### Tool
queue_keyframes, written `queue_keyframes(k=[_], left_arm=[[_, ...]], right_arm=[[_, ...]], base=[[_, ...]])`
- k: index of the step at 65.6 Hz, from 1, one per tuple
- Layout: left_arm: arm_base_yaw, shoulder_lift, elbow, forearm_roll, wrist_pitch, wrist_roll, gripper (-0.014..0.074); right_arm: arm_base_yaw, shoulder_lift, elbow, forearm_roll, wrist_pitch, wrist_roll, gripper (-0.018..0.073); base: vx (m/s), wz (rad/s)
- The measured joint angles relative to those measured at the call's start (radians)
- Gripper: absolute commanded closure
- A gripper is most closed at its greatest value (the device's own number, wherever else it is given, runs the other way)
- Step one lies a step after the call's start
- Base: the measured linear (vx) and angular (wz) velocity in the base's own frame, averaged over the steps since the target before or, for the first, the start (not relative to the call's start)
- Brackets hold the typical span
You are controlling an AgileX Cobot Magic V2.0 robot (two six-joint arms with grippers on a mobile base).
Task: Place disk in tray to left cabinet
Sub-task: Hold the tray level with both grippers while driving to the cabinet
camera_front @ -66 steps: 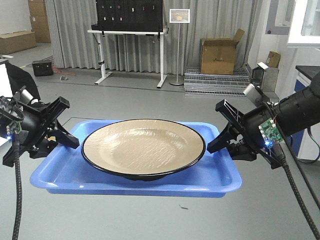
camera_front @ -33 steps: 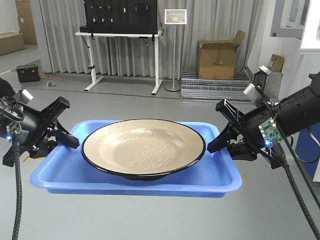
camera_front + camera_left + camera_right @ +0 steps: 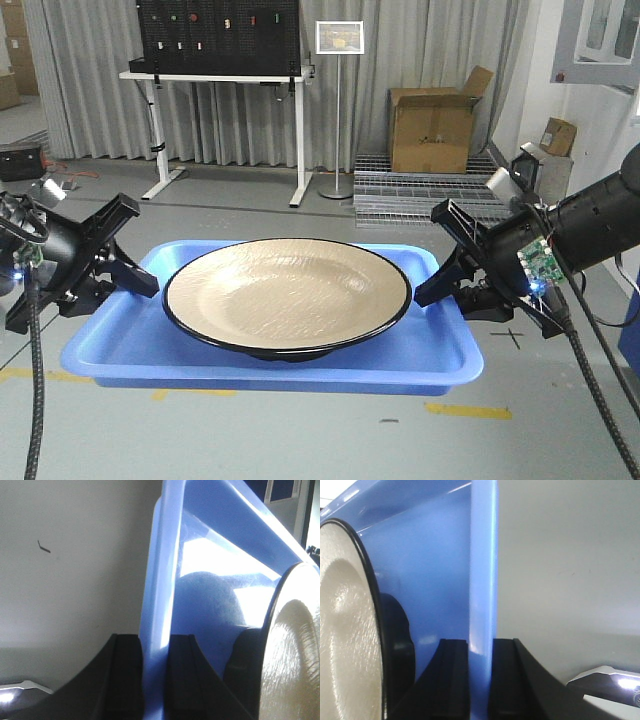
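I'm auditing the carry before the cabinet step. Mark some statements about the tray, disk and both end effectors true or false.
1. The disk lies inside the tray. True.
2. The left end effector is open, clear of the tray. False: it is clamped on the tray's lip.
3. The right end effector grips the tray's opposite lip. True.
4. The disk is white with a red rim. False: beige with a black rim.
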Motion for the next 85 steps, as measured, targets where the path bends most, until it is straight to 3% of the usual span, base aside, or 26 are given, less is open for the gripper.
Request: queue_keyframes(k=[85], left_arm=[[0.0,0.0,0.0,0.001,-0.001,0.0,0.0597]], right_arm=[[0.0,0.0,0.0,0.0,0.007,0.0,0.0564]], base=[[0.67,-0.07]])
